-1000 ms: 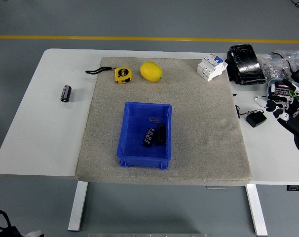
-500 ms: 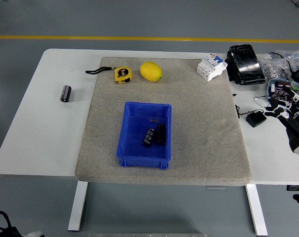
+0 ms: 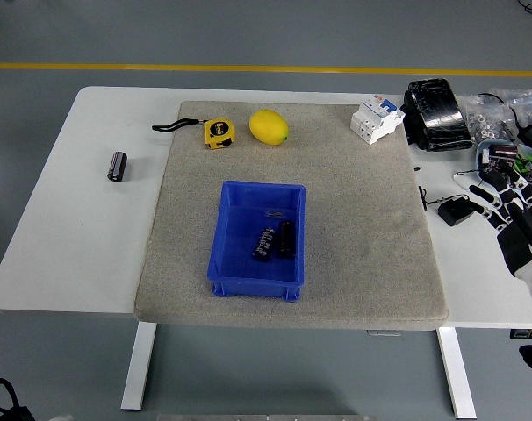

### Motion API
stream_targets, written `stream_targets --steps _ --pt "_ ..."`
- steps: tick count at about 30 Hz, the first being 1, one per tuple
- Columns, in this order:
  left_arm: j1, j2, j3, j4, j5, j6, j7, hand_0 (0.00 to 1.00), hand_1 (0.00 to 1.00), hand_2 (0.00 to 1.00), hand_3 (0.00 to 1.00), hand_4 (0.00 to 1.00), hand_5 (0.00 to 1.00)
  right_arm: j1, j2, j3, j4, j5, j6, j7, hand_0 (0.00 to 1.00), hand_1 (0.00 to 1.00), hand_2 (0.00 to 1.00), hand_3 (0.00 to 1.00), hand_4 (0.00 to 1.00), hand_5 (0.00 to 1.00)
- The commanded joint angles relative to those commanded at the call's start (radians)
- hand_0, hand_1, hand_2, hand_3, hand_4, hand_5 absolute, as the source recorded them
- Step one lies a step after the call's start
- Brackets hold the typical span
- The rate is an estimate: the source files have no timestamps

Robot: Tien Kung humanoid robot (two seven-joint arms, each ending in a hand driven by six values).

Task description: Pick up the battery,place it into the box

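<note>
A blue box (image 3: 259, 235) stands on the grey mat (image 3: 354, 219) near the table's front. Two black batteries lie side by side inside it (image 3: 276, 239). Another black battery (image 3: 117, 165) lies on the bare white table at the far left. My right hand (image 3: 503, 189) is at the right edge, well above the table, fingers spread and holding nothing. It is far from the box and the batteries. A bit of my left arm shows at the bottom left corner.
A yellow tape measure (image 3: 218, 132) and a yellow lemon (image 3: 269, 127) lie at the mat's back. A white circuit breaker (image 3: 375, 118), a black pack (image 3: 436, 114), a black adapter (image 3: 455, 211) and a bowl of small parts (image 3: 503, 158) crowd the right side.
My right hand has reached slightly further in and turned, with more of the forearm now showing. Nothing on the table has moved.
</note>
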Motion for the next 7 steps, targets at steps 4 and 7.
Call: stream_targets --steps 4,7 --pt "-0.003 0.0 0.005 0.0 -0.004 0.0 -0.003 0.631 0.574 0.64 0.715 0.72 0.703 0.004 0.001 -0.001 0.0 0.007 0.005 0.003 0.783 0.778 0.818 0.826 0.998 0.593" --pt "-0.008 0.0 0.011 0.001 -0.012 0.003 -0.005 0.631 0.574 0.64 0.715 0.72 0.703 0.008 0.002 0.001 -0.001 0.009 0.006 0.004 0.783 0.778 0.818 0.826 0.998 0.593"
